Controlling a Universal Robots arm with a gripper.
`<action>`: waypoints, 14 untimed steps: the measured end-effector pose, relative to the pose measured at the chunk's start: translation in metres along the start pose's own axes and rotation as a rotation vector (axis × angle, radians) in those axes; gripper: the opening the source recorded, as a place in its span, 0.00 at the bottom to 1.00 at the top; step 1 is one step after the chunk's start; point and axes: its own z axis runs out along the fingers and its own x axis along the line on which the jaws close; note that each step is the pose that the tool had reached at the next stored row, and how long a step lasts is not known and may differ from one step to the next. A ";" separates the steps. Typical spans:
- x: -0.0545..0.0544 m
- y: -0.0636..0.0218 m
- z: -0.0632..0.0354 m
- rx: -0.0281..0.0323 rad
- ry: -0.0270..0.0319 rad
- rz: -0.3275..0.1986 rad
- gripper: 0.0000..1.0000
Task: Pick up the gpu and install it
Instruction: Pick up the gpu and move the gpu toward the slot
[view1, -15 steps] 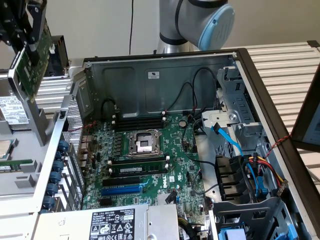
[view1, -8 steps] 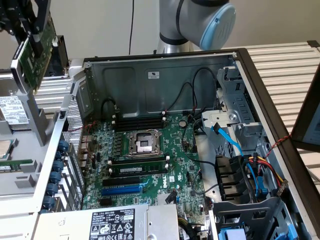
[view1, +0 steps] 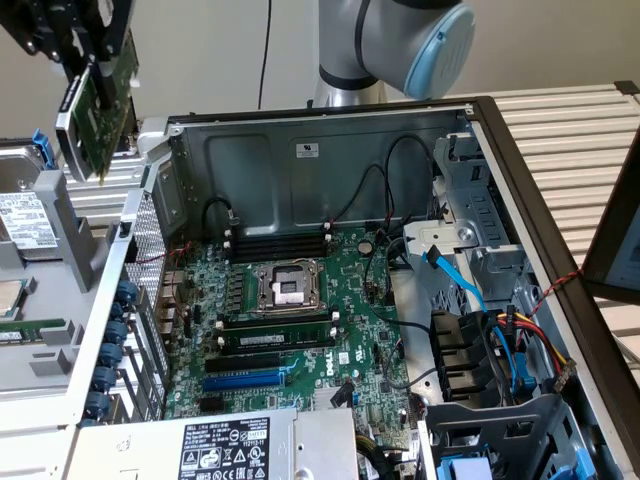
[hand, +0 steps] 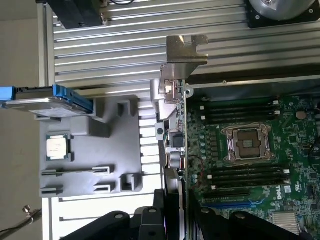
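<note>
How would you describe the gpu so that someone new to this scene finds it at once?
Find the open computer case, then look past its wall to the exterior view's upper left. There the gripper holds the gpu in the air, tilted. Unlike the memory sticks seated on the motherboard, it is a green board hanging free.

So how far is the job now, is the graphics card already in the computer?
Done: the small black graphics card with green circuit board is picked up, in the air above the grey plastic tray. In hand: the black hand is closed on it, outside the open metal computer case. Left: the install; the long blue slot on the green motherboard is empty.
</note>
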 end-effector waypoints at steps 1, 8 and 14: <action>-0.005 -0.0002 -0.0005 0.0001 0.0006 0.000 0.28; -0.037 -0.0017 -0.0031 0.0006 0.0045 0.001 0.28; -0.064 -0.0028 -0.0039 0.0007 0.0066 0.001 0.28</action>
